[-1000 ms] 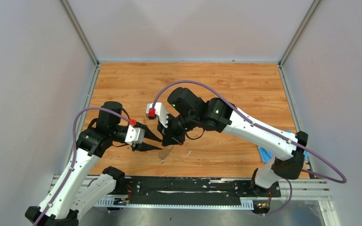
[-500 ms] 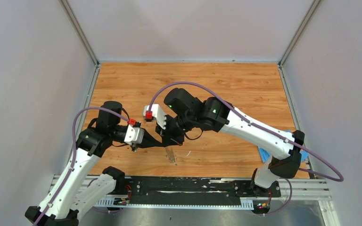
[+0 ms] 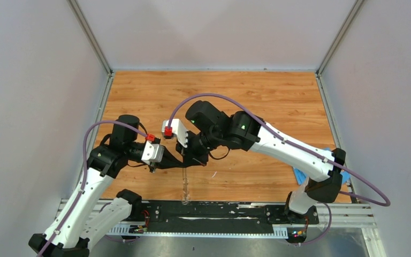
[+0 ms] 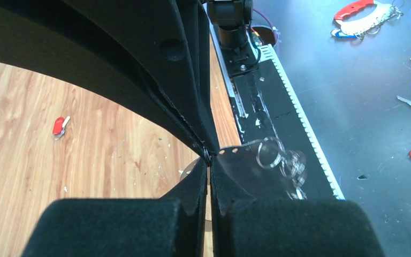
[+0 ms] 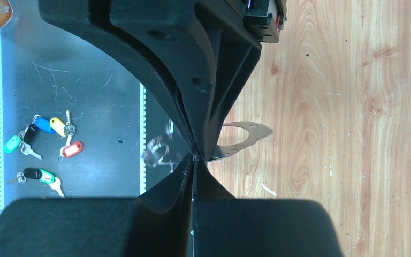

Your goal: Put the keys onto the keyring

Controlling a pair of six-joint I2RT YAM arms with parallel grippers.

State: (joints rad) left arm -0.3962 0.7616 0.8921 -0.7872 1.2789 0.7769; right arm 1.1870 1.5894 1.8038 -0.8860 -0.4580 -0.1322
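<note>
Since a second ago my left gripper (image 4: 208, 167) has gone from spread to pressed together, and it has stayed in place; its tips meet those of my right gripper (image 5: 193, 160). The keyring (image 4: 259, 159) has swung from a slant under the right fingers to hang edge-on toward the black base rail (image 3: 219, 211).

Nearest me, that rail runs along the table edge. In the wrist views a dark surface beyond it carries loose bunches of spare keys with coloured tags (image 5: 43, 134).

Just past the rail, both grippers are closed and point at each other, tip to tip, above the wooden table (image 3: 246, 91). The keyring hangs from that meeting point. It looks like a thin, see-through flat piece with round holes, and its lower part reaches over the rail. My right gripper pinches it at its top edge. My left gripper's fingers are shut at the same spot. The left wrist view is crowded with black fingers there, so I cannot tell whether they bite on the keyring or only touch it.

Farther out, the red-headed key (image 4: 59, 126) lies flat on the wood, well apart from the grippers and from the keyring. I cannot find the blue-headed key in any view.

Off to my right a blue cloth (image 3: 299, 175) lies at the table's edge, beside my right arm's elbow.
</note>
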